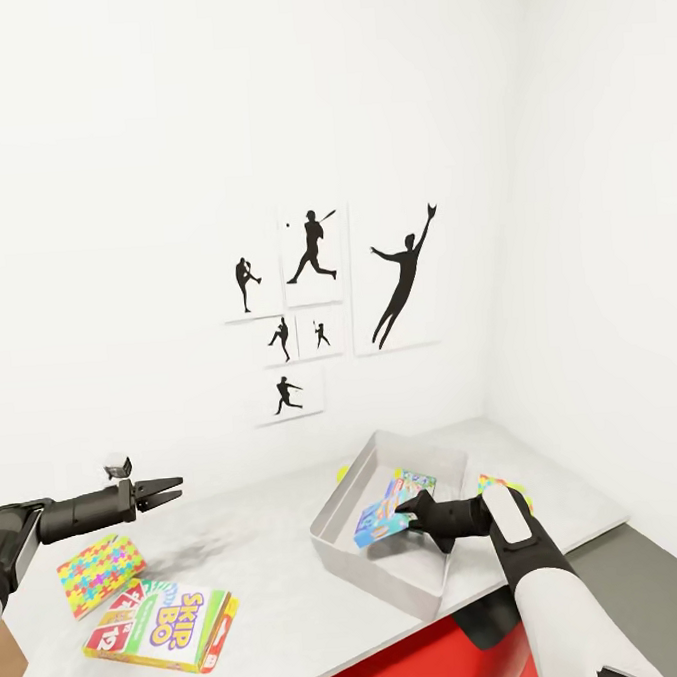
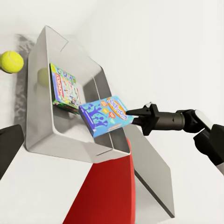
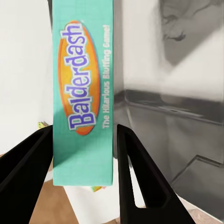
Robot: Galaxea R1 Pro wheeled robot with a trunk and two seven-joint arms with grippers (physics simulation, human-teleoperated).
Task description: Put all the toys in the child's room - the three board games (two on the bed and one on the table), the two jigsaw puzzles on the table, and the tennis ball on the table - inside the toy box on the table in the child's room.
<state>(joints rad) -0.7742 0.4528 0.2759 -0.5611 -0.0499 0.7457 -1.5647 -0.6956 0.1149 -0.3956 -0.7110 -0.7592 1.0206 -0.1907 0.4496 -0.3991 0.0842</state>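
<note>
My right gripper point(image 1: 407, 513) is shut on the small blue board game point(image 1: 378, 522), holding it tilted over the light-grey toy box point(image 1: 378, 574) on the table point(image 1: 261, 544). A green-edged pastel board game point(image 1: 415, 479) leans inside the box. In the left wrist view the blue game point(image 2: 105, 115) hangs above the toy box point(image 2: 37, 116) beside the pastel game point(image 2: 65, 88), with the tennis ball point(image 2: 11, 61) just outside the box. The right wrist view has the game's "Balderdash" edge point(image 3: 83, 93) between the fingers point(image 3: 133, 172). My left gripper point(image 1: 173, 492) hovers open above the table's left part.
A jigsaw puzzle point(image 1: 100, 571) and the SKIP-BO game point(image 1: 161, 630) lie at the table's near left. Another jigsaw puzzle point(image 1: 503, 484) lies right of the toy box, behind my right arm. A red object point(image 1: 418, 654) stands below the table edge. Baseball silhouettes point(image 1: 316, 300) hang on the wall.
</note>
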